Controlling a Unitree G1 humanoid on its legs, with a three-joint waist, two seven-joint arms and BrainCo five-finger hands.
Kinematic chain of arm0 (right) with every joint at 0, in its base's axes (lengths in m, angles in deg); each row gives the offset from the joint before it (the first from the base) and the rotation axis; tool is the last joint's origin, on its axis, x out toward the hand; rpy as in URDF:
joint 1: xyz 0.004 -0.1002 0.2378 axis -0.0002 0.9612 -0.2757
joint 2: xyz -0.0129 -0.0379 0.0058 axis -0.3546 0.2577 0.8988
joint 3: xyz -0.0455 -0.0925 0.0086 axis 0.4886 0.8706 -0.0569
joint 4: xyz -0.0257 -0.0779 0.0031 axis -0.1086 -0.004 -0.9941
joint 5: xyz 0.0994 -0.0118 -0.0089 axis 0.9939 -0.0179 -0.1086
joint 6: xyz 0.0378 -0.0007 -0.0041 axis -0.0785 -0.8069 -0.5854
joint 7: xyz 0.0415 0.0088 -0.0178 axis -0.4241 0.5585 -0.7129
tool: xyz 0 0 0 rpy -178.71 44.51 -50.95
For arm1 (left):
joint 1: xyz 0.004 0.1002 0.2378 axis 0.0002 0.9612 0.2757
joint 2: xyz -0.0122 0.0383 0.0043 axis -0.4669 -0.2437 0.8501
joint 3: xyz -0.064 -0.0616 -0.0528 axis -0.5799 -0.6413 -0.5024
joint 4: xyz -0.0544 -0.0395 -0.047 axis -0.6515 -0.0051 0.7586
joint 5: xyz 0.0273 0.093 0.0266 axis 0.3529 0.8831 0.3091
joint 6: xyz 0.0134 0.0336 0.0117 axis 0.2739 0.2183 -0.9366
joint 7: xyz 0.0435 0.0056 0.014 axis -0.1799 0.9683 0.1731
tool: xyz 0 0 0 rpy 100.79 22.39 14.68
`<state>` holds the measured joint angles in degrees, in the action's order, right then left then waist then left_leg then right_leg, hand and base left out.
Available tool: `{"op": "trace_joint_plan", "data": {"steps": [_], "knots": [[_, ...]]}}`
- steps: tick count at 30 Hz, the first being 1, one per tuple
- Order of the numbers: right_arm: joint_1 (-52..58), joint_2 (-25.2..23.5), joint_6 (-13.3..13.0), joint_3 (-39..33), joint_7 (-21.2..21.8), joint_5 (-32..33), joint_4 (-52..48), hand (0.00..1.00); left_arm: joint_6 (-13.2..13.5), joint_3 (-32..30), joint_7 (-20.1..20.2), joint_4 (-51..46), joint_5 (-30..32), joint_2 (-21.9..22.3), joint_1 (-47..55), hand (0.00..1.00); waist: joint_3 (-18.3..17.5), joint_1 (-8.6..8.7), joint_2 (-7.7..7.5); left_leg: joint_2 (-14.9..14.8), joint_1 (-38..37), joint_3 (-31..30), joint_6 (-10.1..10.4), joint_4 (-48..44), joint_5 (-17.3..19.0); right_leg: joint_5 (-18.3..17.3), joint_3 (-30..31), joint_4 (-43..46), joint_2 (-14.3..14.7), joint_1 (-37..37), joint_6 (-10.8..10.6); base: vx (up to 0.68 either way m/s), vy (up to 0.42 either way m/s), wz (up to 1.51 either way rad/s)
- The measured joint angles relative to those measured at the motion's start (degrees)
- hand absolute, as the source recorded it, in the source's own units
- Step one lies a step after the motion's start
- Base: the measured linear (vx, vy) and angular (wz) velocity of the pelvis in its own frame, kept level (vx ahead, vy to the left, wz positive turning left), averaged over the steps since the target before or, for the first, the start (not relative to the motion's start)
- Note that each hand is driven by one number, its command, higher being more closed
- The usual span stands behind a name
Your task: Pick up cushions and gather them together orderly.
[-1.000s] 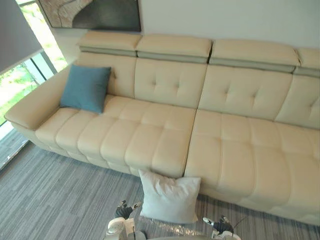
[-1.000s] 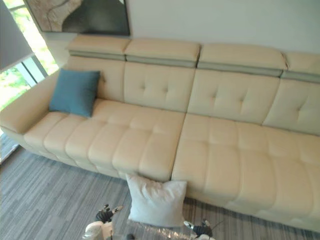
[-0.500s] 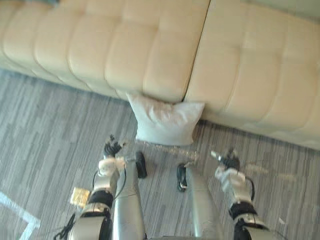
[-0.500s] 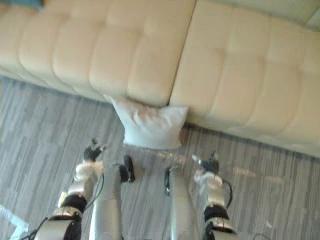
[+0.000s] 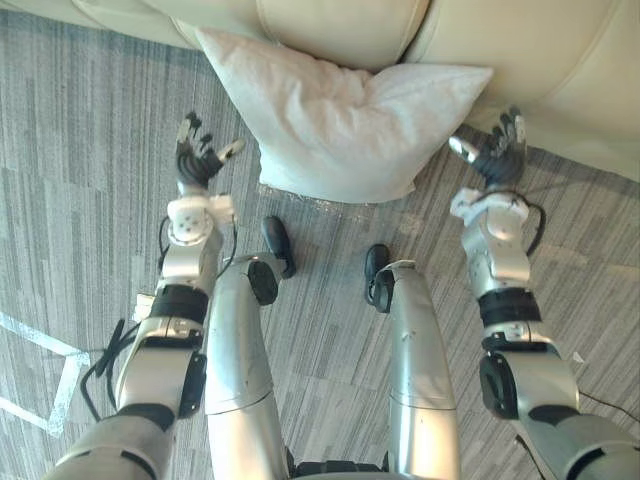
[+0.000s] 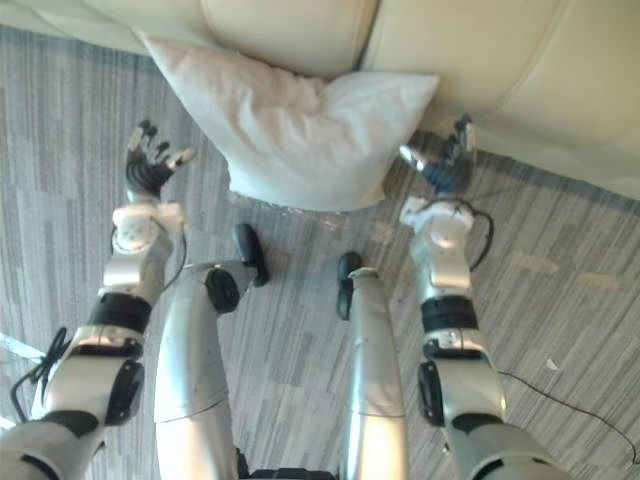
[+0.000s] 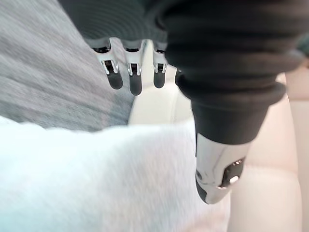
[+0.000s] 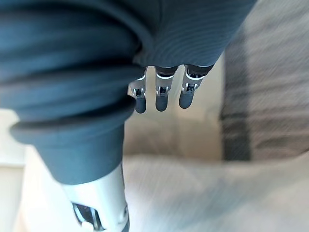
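Observation:
A white cushion [image 5: 340, 115] stands on the grey carpet, leaning against the front of the cream sofa [image 5: 340, 30]. My left hand [image 5: 198, 160] hovers open a short way to the cushion's left, fingers spread and apart from it. My right hand [image 5: 497, 152] is open by the cushion's right corner, close to the sofa base. In the left wrist view the fingers [image 7: 129, 76] are straight above the white cushion [image 7: 87, 179]. The right wrist view shows straight fingers [image 8: 161, 94] over the cushion [image 8: 217, 193].
The sofa's seat front [image 6: 470, 60] runs across the top of the view. Grey striped carpet [image 5: 80, 200] spreads to both sides. A white tape line [image 5: 40, 345] marks the floor at the lower left.
The camera has tipped down and come closer to the floor. Both hands have lowered and reached forward, now flanking the white cushion. The blue cushion has left the picture.

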<state>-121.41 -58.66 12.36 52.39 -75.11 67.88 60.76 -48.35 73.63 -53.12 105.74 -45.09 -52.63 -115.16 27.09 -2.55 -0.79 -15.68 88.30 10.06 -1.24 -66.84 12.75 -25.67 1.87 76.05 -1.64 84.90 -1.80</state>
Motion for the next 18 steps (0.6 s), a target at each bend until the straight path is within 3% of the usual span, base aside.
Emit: {"op": "trace_joint_plan", "data": {"steps": [5, 6, 7, 12, 18], "knots": [[-2.20, -0.83, -1.72, 0.61, -2.17, 2.03, 0.02, 0.00, -0.19, 3.86, -2.60, 0.06, 1.04, 0.76, -5.00, 0.00, 0.03, 0.64, 0.04, 0.35, 2.29, 0.28, -0.09, -0.14, -0.05, 0.31, 0.14, -0.17, -0.55, 2.15, 0.31, -0.04, 0.040, 0.00], [-2.59, -2.01, -1.89, 0.58, -3.22, 2.19, 0.02, 1.00, -0.21, 4.39, -3.35, 0.05, 1.23, 1.01, -5.29, 0.00, 0.02, 0.81, 0.04, 0.54, 2.30, 0.32, -0.10, 0.04, -0.05, 0.31, 0.12, -0.31, -0.74, 2.15, 0.31, -0.02, 0.030, 0.06], [-2.96, -2.37, -2.12, 0.57, -3.92, 2.84, 0.02, 1.00, -0.24, 4.40, -4.11, 0.03, 1.54, 1.58, -5.47, 1.00, 0.02, 1.01, 0.04, 0.74, 2.30, 0.34, -0.15, 0.15, -0.10, 0.32, 0.13, -0.33, -0.89, 2.16, 0.32, -0.01, 0.026, 0.09], [-3.84, -3.66, -2.69, 0.51, -6.14, 6.62, 0.00, 1.00, -0.34, 4.60, -9.54, -2.61, 0.59, 5.61, -5.90, 1.00, 0.01, 1.77, 0.03, 1.30, 2.10, 0.32, -0.52, 0.10, -0.44, 0.36, 0.28, -0.25, -1.15, 1.90, 0.30, 0.00, 0.009, 0.03], [-3.36, -5.16, -1.36, 2.25, -5.77, 8.30, -0.11, 1.00, -0.38, 4.70, -11.73, -3.45, -0.85, 7.52, -5.78, 1.00, 0.00, 1.95, 0.01, 1.32, -1.27, 0.23, -0.16, 0.76, -0.83, 0.34, 0.07, -0.17, -1.12, -1.23, 0.34, -0.01, -0.002, 0.03]]}}
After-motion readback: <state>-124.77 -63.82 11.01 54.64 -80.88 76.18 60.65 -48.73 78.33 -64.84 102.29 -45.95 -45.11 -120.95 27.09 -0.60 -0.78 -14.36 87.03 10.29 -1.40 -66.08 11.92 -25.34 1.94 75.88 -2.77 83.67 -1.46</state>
